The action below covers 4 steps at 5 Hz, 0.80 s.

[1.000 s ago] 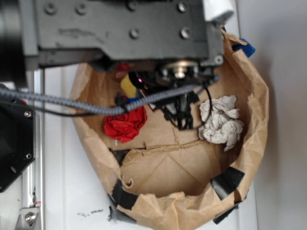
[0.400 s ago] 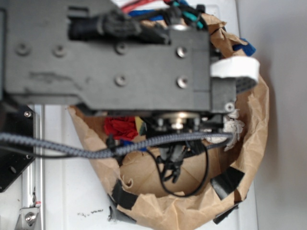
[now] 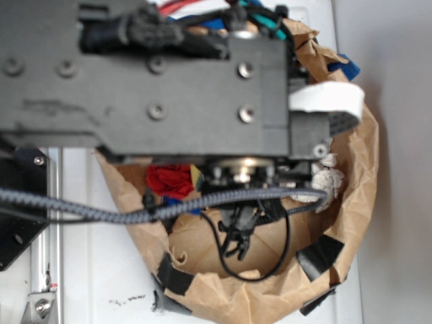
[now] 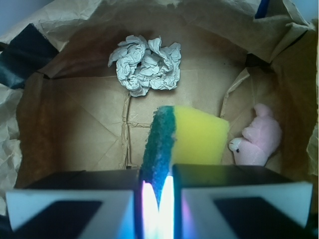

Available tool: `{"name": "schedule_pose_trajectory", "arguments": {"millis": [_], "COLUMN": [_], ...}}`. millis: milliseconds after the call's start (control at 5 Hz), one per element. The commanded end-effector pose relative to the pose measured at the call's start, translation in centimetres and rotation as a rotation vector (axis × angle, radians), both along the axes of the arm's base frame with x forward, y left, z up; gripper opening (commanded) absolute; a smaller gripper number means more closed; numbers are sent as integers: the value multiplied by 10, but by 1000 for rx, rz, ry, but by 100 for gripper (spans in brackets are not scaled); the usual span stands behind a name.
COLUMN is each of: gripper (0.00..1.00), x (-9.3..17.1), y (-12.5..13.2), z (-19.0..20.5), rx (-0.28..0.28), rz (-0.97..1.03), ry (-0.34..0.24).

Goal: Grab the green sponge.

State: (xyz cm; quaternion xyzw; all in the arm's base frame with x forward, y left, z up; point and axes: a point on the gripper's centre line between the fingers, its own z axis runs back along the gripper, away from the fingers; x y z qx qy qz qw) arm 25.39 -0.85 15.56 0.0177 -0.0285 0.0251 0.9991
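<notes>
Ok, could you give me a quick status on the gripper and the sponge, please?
Gripper shut on green sponge, pinched at its green edge. Sponge held up inside the paper bag. Grey-white paper ball and pink plush toy apart from it; nothing in the way.

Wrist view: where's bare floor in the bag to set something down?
The widest free patch is the brown floor on the image left, between the bag wall and the green sponge, below the grey-white paper ball. The right side is crowded: the pink plush toy sits beside the sponge, which the gripper appears to pinch.
</notes>
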Motion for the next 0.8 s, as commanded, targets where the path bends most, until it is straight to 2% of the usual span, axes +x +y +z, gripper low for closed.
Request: {"name": "schedule_pose_trajectory", "arguments": {"millis": [0,600], "gripper": [0,0], "x": [-1,-1], "y": [10,13], "z": [16,14], "rx": [8,8], "rz": [15,15], "ry": [-59,-68]}}
